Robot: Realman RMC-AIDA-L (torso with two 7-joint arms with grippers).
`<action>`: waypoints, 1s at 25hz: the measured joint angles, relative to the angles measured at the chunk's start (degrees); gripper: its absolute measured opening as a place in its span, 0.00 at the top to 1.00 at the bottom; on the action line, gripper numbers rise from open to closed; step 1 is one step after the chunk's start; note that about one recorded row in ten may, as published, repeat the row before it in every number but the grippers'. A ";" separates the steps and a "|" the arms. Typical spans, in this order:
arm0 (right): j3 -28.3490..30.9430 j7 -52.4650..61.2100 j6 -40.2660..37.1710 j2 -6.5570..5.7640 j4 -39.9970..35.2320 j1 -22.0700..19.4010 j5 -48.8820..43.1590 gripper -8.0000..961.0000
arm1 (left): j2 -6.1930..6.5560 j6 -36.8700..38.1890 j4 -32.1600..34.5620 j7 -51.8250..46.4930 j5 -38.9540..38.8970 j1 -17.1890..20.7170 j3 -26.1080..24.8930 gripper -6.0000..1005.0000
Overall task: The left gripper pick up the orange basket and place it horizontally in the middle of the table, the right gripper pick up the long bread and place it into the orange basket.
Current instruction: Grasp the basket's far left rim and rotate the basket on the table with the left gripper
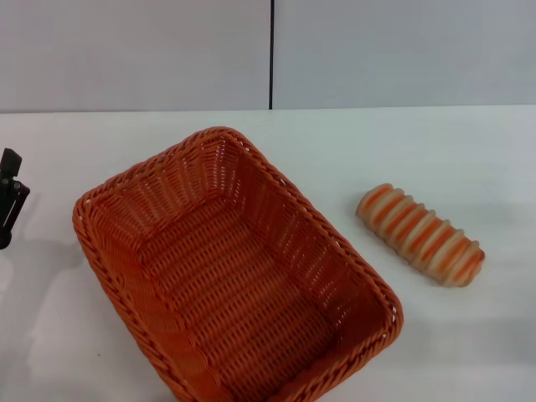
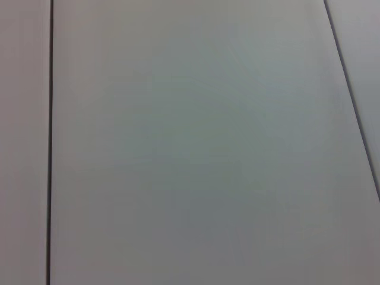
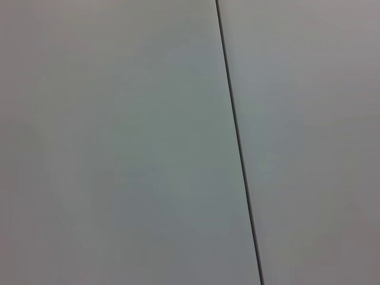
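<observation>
While your orange basket [image 1: 230, 276] sits empty and skewed on the white worktop [image 1: 469, 159], its woven walls slope up to a braided rim, and its near corner runs off the lower edge of the head view. To its right, apart from it, lies the long bread [image 1: 420, 234], tan with orange stripes, angled, with bare worktop all around it. Your left gripper [image 1: 10, 201] shows at the far left edge, clear of the basket; whether its fingers are spread, you cannot tell. Both wrist views show only grey wall panels [image 2: 196, 148].
</observation>
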 joint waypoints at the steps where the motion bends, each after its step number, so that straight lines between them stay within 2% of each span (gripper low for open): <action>1: 0.02 0.00 0.01 0.00 0.00 0.00 0.00 0.36 | 0.00 0.05 0.00 -0.05 0.00 -0.09 0.14 0.18; 9: 0.03 0.03 0.08 -0.06 -0.04 0.16 0.00 0.36 | 0.24 0.96 0.44 -0.01 2.35 0.14 1.23 0.18; 15: 0.00 0.04 0.33 -0.11 -0.23 0.43 0.00 0.36 | 0.96 0.65 1.61 -3.51 3.61 -0.02 1.14 0.18; 17: 0.00 0.04 0.72 -0.17 -0.40 0.50 0.00 0.36 | 1.54 -3.51 9.89 -17.32 4.11 0.81 1.26 0.18; 20: 0.00 0.04 0.81 -0.18 -0.45 0.51 0.00 0.36 | 1.60 -5.03 13.35 -22.05 4.82 1.37 1.33 0.18; 21: -0.01 0.04 0.86 -0.18 -0.53 0.54 0.00 0.36 | 1.61 -7.22 19.27 -28.32 6.63 2.21 1.57 0.18; 22: -0.01 0.04 0.86 -0.18 -0.53 0.54 0.00 0.36 | 1.61 -7.22 19.27 -28.32 6.63 2.21 1.57 0.18; 23: 0.00 0.04 0.87 -0.18 -0.68 0.54 0.00 0.36 | 1.54 -10.29 28.07 -36.65 10.11 3.04 2.02 0.18; 24: 0.00 0.04 0.87 -0.18 -0.68 0.54 0.00 0.36 | 1.54 -10.29 28.07 -36.65 10.11 3.04 2.02 0.18; 25: 0.00 0.04 0.87 -0.18 -0.80 0.53 0.01 0.36 | 1.49 -11.80 32.54 -41.31 12.16 3.39 2.15 0.18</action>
